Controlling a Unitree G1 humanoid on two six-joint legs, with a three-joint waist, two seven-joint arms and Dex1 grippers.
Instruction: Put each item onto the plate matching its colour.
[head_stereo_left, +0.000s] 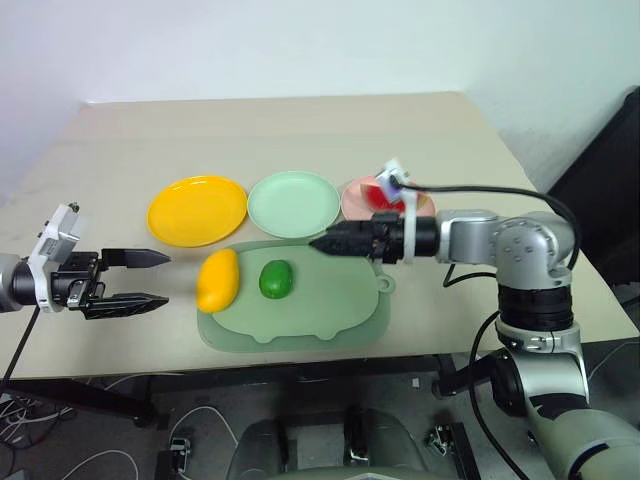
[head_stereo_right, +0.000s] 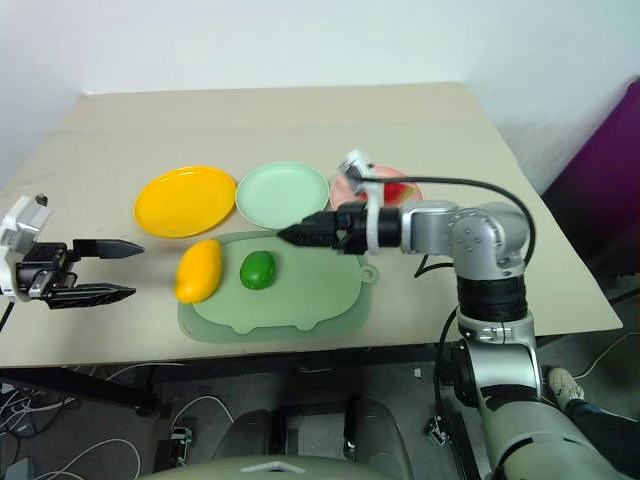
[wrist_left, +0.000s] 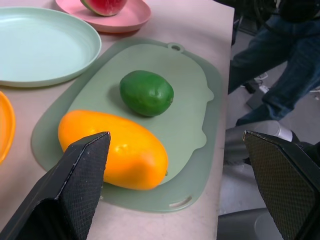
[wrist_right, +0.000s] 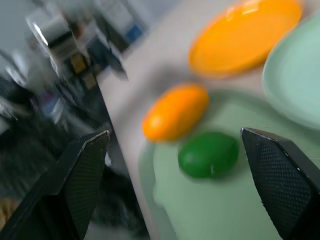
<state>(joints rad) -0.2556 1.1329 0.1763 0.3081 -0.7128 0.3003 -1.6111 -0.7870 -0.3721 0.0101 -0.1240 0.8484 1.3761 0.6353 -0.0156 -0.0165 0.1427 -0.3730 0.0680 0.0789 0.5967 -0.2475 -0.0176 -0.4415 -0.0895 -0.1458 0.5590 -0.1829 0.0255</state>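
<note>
We see a beige table (head_stereo_left: 300, 125) set against a pale wall in the head views. The left gripper (head_stereo_left: 150, 278) hangs at the table's left edge, jaws spread wide and holding nothing; the yellow mango (head_stereo_left: 217, 279) lies just off its fingertips, at the left edge of the pale green mat (head_stereo_left: 330, 315). The right gripper (head_stereo_left: 318, 243) points across the mat's far edge, empty. The green fruit (head_stereo_left: 275, 278) lies just short of its tip, on the mat. Beyond the grippers we see the yellow plate (head_stereo_left: 197, 210) and the mint plate (head_stereo_left: 293, 203), both bare, and behind the right wrist the pink plate (head_stereo_left: 352, 200) carrying the watermelon wedge (head_stereo_left: 378, 190).

In the left wrist view, we find the mango between the two spread fingers (wrist_left: 75, 185), close to one of them, with the green fruit just beyond it.

In the right wrist view, we find both fingers (wrist_right: 82, 175) wide apart with nothing gripped; the green fruit and the mango lie ahead between them, the yellow plate farther off.
</note>
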